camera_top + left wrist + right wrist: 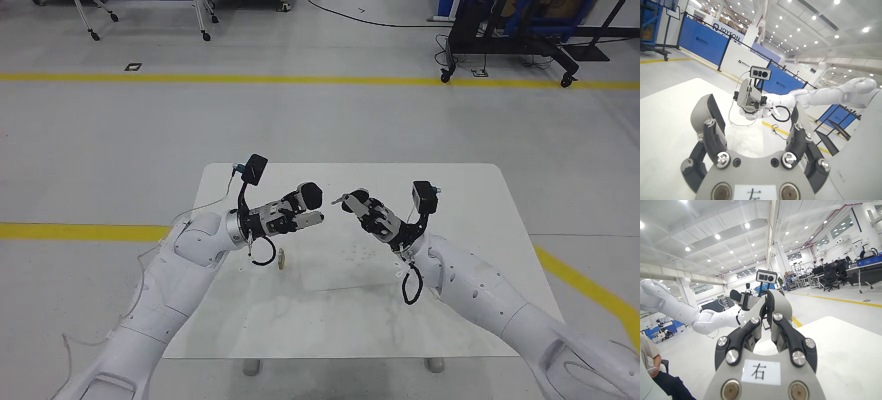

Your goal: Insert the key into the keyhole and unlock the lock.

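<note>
Above table, left claw spread, right claw pinching key

White table on pale grey floor, yellow lines across it. Dark wheeled frame beyond. Blue and white partition panels along one side. Desks with office chairs farther off. High white ceiling, round lights on.

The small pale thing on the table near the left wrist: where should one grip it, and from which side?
Probably from straight above, fingers closing across its sides: the small pale thing lies low on the table, so nothing else offers a hold. Its parts are too small to tell. The open left gripper hangs nearest; the right gripper is shut on a thin key.
</note>
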